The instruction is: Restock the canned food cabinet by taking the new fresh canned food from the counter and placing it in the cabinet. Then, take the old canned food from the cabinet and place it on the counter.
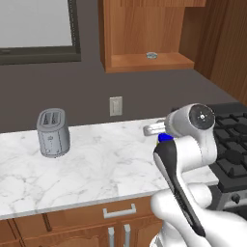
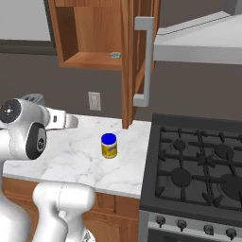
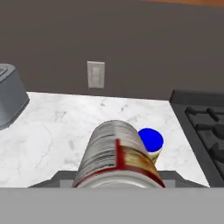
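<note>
Jaws closed on the new fresh canned food [image 3: 117,157], which fills the near middle of the hand view lying lengthwise along the line of sight: white printed label on the far part, red and yellow band nearer. The can is carried above the bench [image 1: 96,164], not resting on it.

The bench is white marble with grey veins. A yellow jar with blue lid [image 2: 109,145] stands upright on it, near the stove [image 2: 203,165] to the right; in the hand view its lid shows just beyond the can, to the right. A grey toaster [image 1: 52,132] stands well apart at the left end of the bench. A wall outlet [image 1: 116,105] sits on the dark back wall between them.

Above, the cabinet [image 1: 144,38] hangs open, its door [image 2: 139,56] swung out to the right. The old canned food [image 1: 151,55], a flat silvery tin, lies on the wooden shelf board, toward the right part.

Drawers [image 1: 96,214] with metal handles run under the bench.
</note>
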Controlling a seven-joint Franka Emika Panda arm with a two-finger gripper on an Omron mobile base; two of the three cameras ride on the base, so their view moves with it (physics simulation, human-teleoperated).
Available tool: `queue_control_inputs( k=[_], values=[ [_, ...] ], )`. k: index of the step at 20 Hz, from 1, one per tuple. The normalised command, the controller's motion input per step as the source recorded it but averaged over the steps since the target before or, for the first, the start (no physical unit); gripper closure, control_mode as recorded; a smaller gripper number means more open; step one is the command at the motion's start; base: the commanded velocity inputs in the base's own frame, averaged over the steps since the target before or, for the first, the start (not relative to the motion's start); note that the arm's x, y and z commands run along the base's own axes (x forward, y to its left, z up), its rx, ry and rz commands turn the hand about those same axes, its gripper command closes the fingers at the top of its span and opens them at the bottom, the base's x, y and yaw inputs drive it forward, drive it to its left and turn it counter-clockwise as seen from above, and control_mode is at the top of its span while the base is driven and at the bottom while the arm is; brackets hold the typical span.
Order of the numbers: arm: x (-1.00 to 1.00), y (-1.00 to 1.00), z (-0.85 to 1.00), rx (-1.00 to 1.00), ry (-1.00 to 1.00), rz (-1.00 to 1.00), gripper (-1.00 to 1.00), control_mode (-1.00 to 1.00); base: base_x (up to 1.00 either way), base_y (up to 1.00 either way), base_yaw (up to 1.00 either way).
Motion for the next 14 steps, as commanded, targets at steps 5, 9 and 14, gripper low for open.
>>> queue_control_inputs(
  k=[5, 9, 14],
  values=[
    [0.0, -0.02, 1.0, 0.0, -0.17, 0.09, 1.0, -1.0, 0.0, 0.0, 0.0],
    [0.0, -0.06, 1.0, 0.0, -0.01, 0.15, 1.0, -1.0, 0.0, 0.0, 0.0],
    [0.07, -0.17, 0.97, 0.02, 0.15, 0.14, 1.0, -1.0, 0.0, 0.0, 0.0]
  ],
)
